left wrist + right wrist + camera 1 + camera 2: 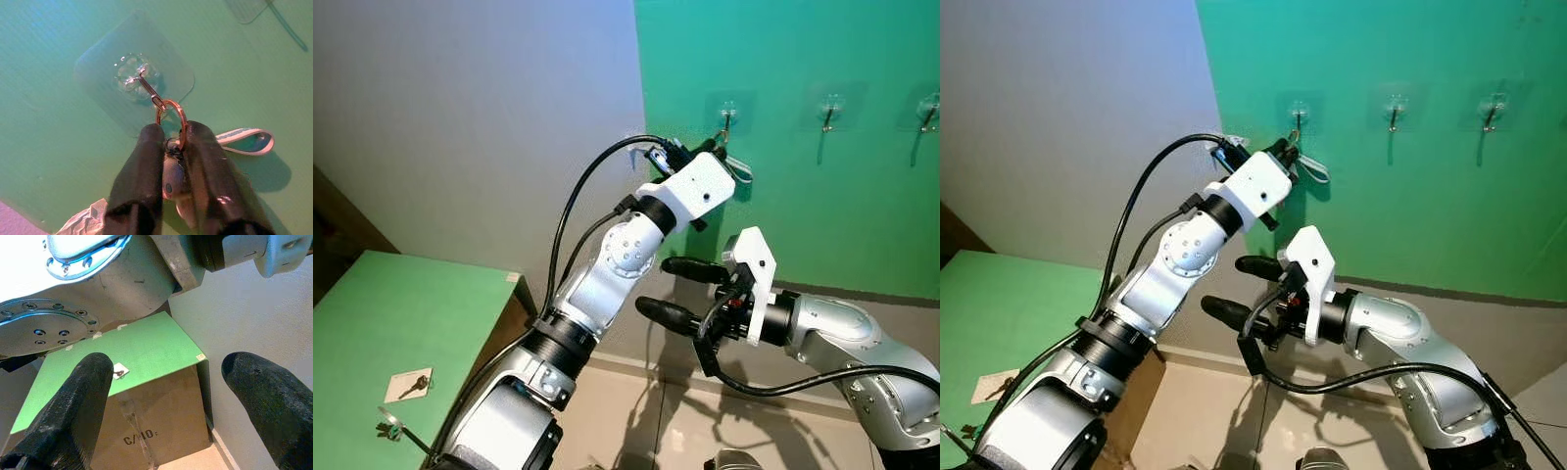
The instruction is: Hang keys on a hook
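My left gripper point(171, 142) is raised to the green wall and shut on a set of keys point(172, 178). Its copper key ring point(171, 117) is looped over the tip of the leftmost metal hook point(149, 90), which sits on a clear adhesive pad point(728, 106). A white-and-teal strap loop point(247, 140) hangs off the keys to one side. My right gripper point(672, 290) hovers open below the left one, away from the wall, holding nothing.
Two more hooks point(829, 111) point(928, 113) are fixed further right on the green wall. A green-topped cardboard box point(401, 323) stands at lower left with a small card point(409, 385) and another key bunch point(389, 427) on it. Tiled floor lies below.
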Motion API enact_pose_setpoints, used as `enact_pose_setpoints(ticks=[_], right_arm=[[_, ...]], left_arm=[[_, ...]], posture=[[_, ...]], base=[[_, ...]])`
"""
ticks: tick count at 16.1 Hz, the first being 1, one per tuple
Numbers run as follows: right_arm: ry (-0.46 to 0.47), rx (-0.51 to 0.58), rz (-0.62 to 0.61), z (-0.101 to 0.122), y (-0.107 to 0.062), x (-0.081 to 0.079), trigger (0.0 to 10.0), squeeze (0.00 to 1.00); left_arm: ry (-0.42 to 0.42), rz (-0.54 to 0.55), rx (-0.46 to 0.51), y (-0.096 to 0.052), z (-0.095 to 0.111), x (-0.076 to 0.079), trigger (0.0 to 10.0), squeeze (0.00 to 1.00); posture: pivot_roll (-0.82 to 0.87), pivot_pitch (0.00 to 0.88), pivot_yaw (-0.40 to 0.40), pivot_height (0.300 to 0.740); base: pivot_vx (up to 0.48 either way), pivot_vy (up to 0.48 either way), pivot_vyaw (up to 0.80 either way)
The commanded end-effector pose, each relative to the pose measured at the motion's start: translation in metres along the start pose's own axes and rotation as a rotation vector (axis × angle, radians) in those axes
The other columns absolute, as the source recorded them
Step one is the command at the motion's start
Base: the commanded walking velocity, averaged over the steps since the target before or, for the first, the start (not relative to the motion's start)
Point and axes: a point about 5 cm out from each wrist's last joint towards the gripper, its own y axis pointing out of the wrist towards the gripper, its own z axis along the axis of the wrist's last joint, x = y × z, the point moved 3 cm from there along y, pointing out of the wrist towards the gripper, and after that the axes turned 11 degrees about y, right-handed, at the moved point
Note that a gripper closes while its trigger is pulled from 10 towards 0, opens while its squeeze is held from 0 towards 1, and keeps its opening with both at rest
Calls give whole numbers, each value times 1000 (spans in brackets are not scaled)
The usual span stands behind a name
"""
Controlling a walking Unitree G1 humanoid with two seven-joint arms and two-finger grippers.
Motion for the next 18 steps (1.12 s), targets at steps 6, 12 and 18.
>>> enact_pose_setpoints(ticks=[6, 12, 18], right_arm=[[4, -1, 27, 0, 3, -4, 10000, 0], [3, -4, 26, 1, 3, -3, 10000, 0], [2, -5, 29, 2, 4, -3, 10000, 0]], left_arm=[[-11, -51, -43, -1, -8, 5, 10000, 1000], [-25, -72, -45, -1, -6, 7, 10000, 1000], [-16, -43, -48, -1, -6, -3, 10000, 1000]], posture=[[-302, 21, 160, 736], [-302, 24, 157, 736], [-294, 25, 153, 736]], base=[[0, 0, 0], [0, 0, 0], [0, 0, 0]])
